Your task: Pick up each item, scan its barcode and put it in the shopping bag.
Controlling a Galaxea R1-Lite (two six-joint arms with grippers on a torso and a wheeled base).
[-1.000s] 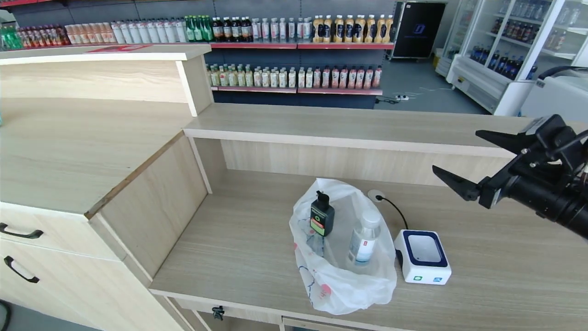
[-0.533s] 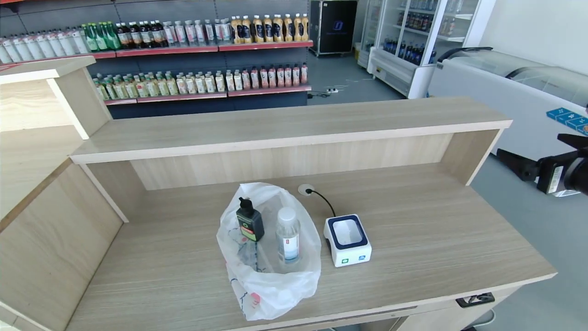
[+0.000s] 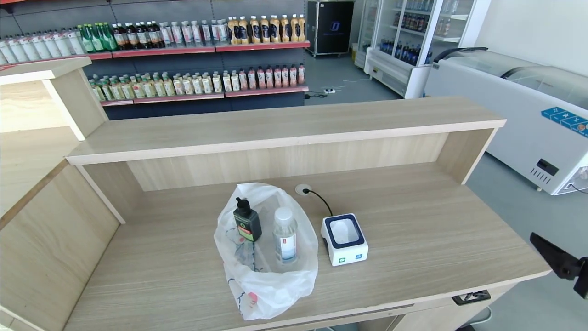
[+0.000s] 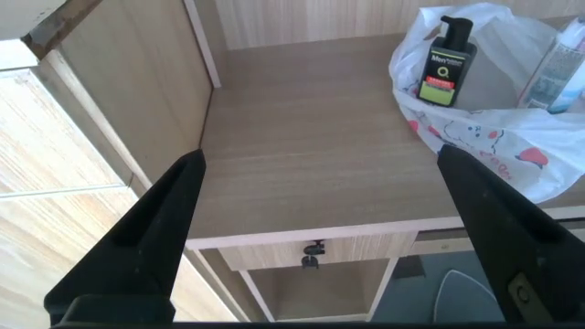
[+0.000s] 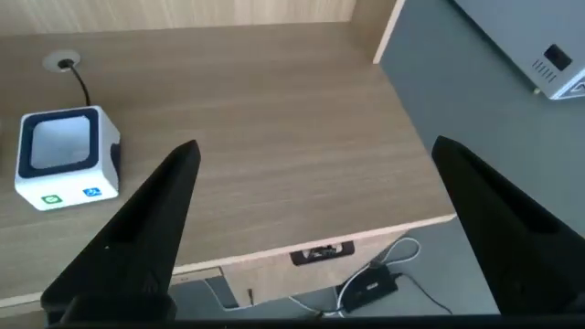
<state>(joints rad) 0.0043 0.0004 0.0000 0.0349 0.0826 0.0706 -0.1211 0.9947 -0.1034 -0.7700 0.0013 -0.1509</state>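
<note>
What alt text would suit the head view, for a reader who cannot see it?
A white plastic bag stands open on a wooden counter, holding a dark pump bottle and a clear bottle. A small scanner sits beside it; drink shelves stand behind.

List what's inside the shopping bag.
A dark pump bottle and a clear bottle stand upright in the shopping bag. Crumpled plastic hides the bag's floor.

Light wood counter (image 3: 413, 230) w/ a raised ledge (image 3: 285, 128) along the back. On it: white plastic bag (image 3: 271, 285) standing open approx mid-counter, and a small white scanner (image 3: 343, 239) just beside it on the right. Scanner's black cable (image 3: 319, 200) runs back to a round hole (image 3: 303, 189) in the top.
</note>
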